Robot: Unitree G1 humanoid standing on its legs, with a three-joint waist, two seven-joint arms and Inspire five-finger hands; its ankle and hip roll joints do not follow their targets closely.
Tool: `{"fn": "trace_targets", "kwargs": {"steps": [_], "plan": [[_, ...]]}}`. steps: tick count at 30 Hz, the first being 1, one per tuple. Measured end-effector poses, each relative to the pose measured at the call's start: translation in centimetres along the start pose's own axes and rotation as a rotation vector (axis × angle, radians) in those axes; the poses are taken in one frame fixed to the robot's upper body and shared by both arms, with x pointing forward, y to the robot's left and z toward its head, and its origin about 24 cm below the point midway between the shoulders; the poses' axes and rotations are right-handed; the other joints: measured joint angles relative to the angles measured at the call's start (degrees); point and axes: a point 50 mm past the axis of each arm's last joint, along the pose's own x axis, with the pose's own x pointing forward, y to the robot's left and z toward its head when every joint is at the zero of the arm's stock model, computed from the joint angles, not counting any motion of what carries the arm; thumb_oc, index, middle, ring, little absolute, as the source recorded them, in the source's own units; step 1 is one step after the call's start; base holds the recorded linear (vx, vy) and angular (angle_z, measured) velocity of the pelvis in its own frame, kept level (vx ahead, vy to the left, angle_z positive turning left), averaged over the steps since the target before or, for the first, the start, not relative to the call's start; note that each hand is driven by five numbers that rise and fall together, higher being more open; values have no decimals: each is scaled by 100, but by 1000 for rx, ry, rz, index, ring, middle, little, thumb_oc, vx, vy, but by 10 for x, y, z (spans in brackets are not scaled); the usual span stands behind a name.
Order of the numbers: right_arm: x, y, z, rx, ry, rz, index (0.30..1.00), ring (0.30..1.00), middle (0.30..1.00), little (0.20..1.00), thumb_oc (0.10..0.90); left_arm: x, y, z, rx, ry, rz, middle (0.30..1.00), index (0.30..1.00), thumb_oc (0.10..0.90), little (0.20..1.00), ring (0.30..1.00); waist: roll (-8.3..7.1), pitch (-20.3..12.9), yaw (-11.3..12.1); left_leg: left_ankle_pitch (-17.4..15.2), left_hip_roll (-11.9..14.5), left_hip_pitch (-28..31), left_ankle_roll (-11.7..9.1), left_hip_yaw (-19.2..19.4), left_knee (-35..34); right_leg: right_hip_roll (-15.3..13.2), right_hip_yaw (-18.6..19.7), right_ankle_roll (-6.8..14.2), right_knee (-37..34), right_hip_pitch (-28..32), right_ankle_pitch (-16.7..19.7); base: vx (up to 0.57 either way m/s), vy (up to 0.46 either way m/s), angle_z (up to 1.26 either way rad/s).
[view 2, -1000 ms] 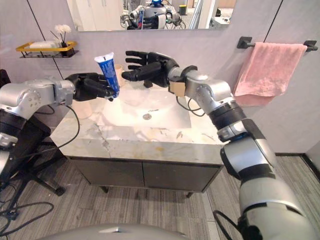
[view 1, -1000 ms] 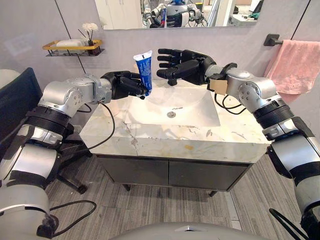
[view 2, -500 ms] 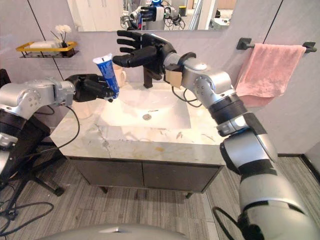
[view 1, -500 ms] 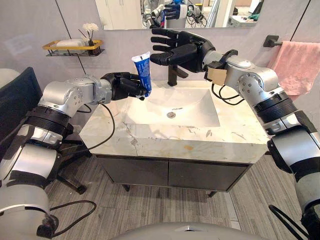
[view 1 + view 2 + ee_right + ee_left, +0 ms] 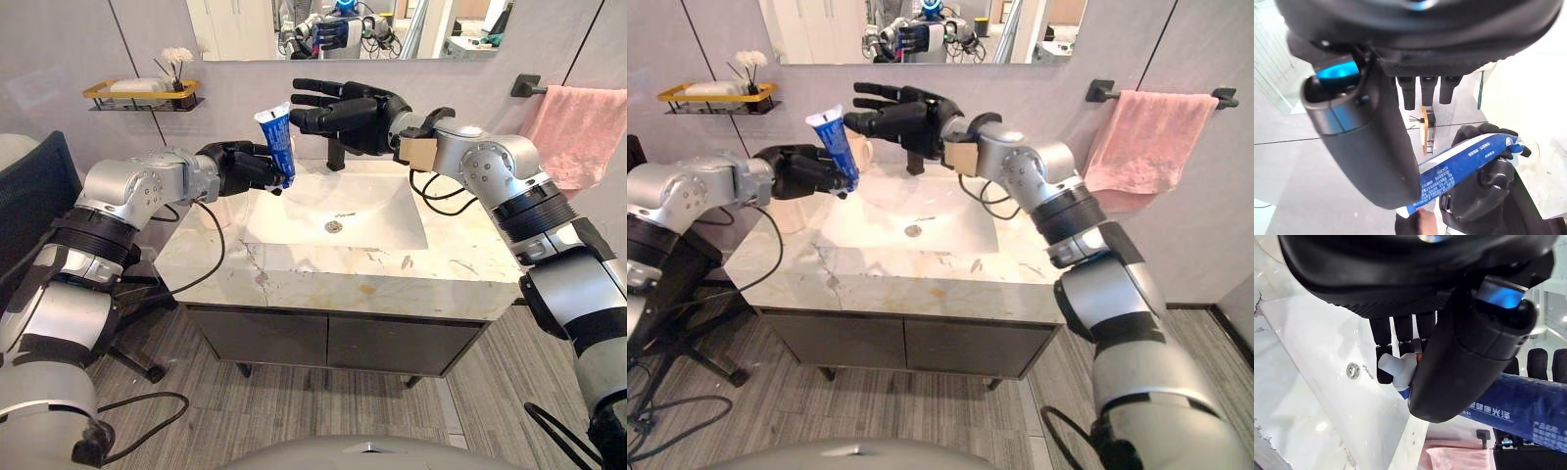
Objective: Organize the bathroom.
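Observation:
A blue toothpaste tube with a white cap stands upright, cap down, in my left hand, whose fingers are curled round its lower end. The tube is held above the left rim of the sink basin. My right hand is open, fingers straight and spread, just right of the tube's crimped top and not touching it. The right wrist view shows the tube past my straight fingers, with the left hand wrapped round it.
A black faucet stands behind the basin on the marble counter. A cup sits at the back left. A gold wall shelf holds flowers. A pink towel hangs on the right.
My right hand rose, then dropped a little and moved left, ending closer to the tube's top. The left hand and tube barely moved.

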Motion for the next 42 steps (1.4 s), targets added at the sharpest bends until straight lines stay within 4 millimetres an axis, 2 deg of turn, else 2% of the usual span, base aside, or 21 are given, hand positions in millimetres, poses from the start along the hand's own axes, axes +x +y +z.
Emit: {"fn": "trace_targets", "kwargs": {"steps": [12,23,27,32,42], "plan": [[0,2,0,-17,3,42,900,900,900,900,800,0,0,0,0,1,2,300,300,400,300,300,-30,-18,4,0,-1,0,0,1,0,0,5,1,0,2,2,0,0,0],[-4,0,0,-152,31,118,900,900,900,900,800,0,-1,0,2,-1,-6,300,300,400,300,300,-37,-23,-8,0,0,1,0,1,-14,-2,-3,2,-2,1,3,0,0,0],[-10,-7,1,-173,42,111,900,900,900,900,800,0,-4,1,12,-8,-22,300,300,400,300,300,-37,-23,-1,0,-1,1,0,1,-24,-3,-6,3,-4,0,3,0,0,0],[-18,-17,6,-193,31,75,900,900,900,900,800,0,-5,-9,1,10,-44,300,300,400,300,300,-37,-23,-33,0,3,3,0,2,-25,1,-5,3,-8,2,3,0,0,0],[-15,-14,9,-197,-15,65,900,900,900,900,800,1,-5,-14,-5,20,-49,300,300,400,300,300,-34,-24,-150,0,4,10,0,5,-25,3,7,3,-14,9,3,0,0,0]]}}
